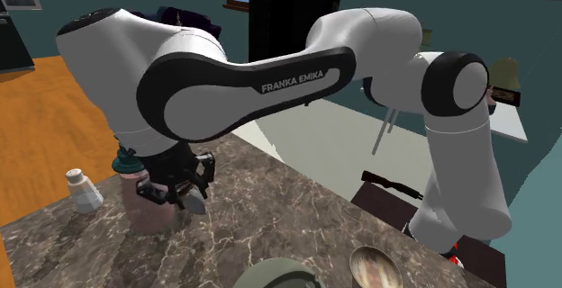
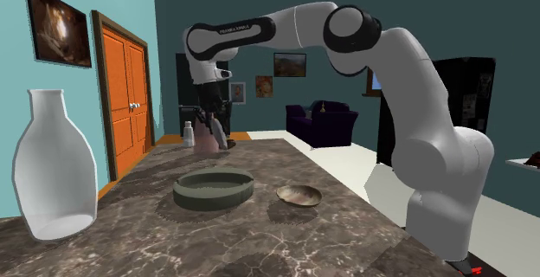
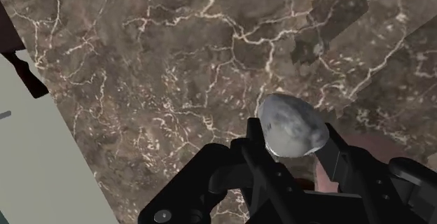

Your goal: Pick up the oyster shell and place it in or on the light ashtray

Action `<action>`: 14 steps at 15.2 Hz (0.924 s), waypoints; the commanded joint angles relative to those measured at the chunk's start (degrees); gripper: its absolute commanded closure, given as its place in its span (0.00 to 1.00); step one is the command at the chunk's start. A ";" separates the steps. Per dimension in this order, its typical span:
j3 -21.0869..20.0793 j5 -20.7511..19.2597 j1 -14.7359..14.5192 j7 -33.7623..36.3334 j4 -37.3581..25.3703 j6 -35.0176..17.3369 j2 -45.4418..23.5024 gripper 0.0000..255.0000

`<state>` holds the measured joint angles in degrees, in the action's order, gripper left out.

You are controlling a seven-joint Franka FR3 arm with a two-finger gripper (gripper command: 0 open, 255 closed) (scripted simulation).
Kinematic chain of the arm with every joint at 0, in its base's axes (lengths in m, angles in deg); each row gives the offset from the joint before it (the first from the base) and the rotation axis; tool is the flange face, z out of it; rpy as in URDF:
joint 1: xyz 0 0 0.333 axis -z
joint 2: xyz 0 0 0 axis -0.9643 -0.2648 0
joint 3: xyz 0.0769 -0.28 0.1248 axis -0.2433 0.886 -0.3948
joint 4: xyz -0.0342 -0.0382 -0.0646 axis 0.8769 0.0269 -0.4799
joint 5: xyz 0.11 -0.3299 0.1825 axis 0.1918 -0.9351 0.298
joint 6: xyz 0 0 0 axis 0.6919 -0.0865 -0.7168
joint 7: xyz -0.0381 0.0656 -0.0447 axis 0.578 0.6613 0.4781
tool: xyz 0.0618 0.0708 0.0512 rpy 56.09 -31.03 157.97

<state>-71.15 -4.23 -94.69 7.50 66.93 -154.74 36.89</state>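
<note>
My black gripper (image 3: 295, 144) is shut on the oyster shell (image 3: 290, 125), a pale grey, rough oval clasped between the two fingers just above the brown marble counter (image 3: 175, 61). In the shoulder view the gripper (image 1: 186, 193) holds the shell (image 1: 193, 202) low over the counter, right beside a pinkish pot (image 1: 144, 202). A thick-walled grey-green round ashtray (image 2: 214, 189) sits nearer the stand, with a shallow tan dish (image 2: 299, 196) next to it. Both peek in at the shoulder view's bottom edge, the ashtray (image 1: 275, 275) and the dish (image 1: 376, 268).
A small white shaker (image 1: 83, 189) stands beyond the pinkish pot (image 2: 206, 140). A tall white vase (image 2: 54, 167) stands at the counter's near corner in the second exterior view. The counter edge drops to a pale floor (image 3: 42, 166).
</note>
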 commanded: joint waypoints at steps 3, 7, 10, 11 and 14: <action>-2.41 3.67 1.87 2.74 9.55 -3.14 6.74 1.00; -4.83 7.95 3.20 5.06 18.48 -6.24 13.58 1.00; -6.50 11.33 3.58 6.51 24.00 -8.03 18.40 1.00; -7.03 12.49 3.59 6.95 25.66 -8.53 19.95 1.00; -8.53 16.02 3.29 8.23 30.09 -9.77 24.47 1.00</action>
<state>-79.10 10.79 -91.02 14.87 95.74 -164.05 60.24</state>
